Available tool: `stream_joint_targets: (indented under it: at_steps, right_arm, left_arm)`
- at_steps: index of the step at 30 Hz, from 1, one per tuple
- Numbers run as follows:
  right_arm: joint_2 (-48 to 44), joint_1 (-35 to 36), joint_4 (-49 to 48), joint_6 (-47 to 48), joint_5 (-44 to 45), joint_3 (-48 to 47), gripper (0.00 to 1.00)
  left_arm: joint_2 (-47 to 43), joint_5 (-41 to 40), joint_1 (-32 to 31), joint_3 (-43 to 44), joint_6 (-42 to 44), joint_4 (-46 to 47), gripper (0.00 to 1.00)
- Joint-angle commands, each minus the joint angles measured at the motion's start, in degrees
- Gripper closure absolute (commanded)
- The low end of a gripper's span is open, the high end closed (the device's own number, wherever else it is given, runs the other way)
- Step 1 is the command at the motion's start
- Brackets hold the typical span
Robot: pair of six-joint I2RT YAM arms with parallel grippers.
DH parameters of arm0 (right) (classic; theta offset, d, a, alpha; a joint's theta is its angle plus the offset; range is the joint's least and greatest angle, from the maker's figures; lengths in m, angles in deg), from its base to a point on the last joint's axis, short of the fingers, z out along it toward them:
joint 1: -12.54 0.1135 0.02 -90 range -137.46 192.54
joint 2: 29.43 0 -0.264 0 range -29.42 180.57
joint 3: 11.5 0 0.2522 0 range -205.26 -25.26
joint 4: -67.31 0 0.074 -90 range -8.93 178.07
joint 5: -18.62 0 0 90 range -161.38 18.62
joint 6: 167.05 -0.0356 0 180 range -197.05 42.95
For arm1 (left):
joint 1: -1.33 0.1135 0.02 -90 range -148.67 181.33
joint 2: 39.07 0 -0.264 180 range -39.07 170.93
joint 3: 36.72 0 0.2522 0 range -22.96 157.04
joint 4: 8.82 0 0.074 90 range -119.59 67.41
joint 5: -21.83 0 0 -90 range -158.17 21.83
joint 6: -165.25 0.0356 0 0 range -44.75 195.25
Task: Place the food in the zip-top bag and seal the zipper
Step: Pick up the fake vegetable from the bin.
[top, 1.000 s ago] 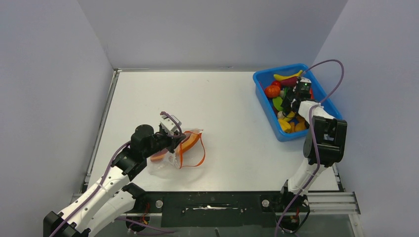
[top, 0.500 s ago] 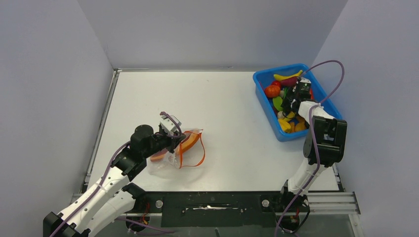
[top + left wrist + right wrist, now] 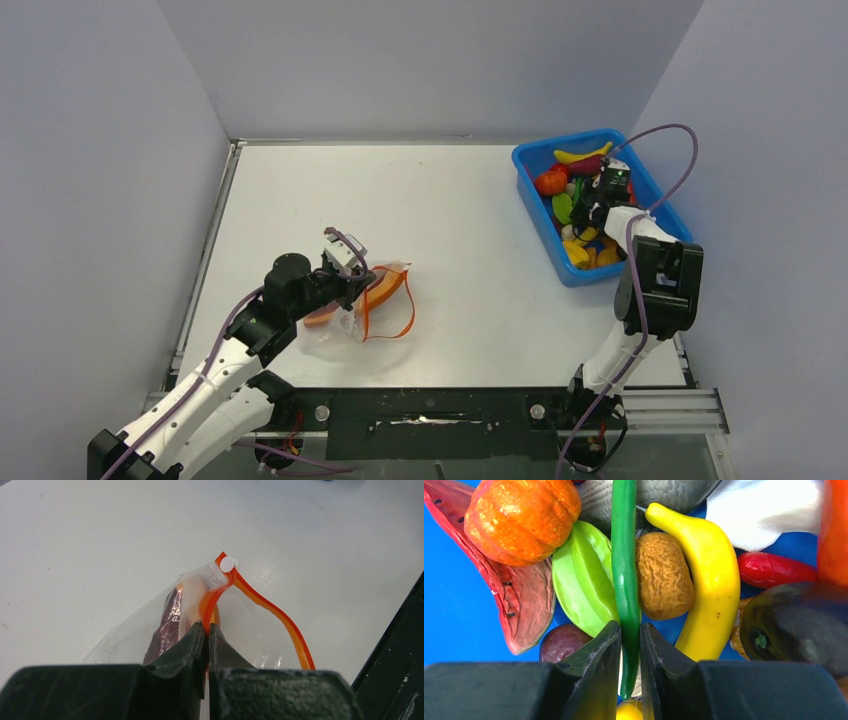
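Robot lab: grey-walled white table

Glossy plastic food, smooth blue tray, crinkly clear bag (matt white table).

left claw pinched shut, arm raised and outstretched, right claw narrowly parted, pointing down

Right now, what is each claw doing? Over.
Left gripper shut on zip-top bag edge, zipper open. Right gripper shut on long green pepper in blue tray. Banana and green starfruit crowd it.
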Motion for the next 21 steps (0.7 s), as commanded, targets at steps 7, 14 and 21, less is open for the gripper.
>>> stream_joint_targets:
  at_steps: [7, 14, 21]
  right_arm:
    - [-9.1, 0.2, 5.0, -2.9, 2.2, 1.3, 0.90]
    - [-15.2, 1.5, 11.3, -5.0, 4.1, 1.5, 0.90]
    - [-22.5, 5.0, 15.8, -5.3, 4.5, 2.0, 0.90]
  left_arm:
    - [-0.9, 0.1, -0.1, 0.2, 0.8, 3.0, 1.00]
    - [-1.0, -0.2, -0.2, 0.2, 0.7, 3.0, 1.00]
    - [-1.1, -0.2, -0.2, 0.1, 0.6, 3.2, 1.00]
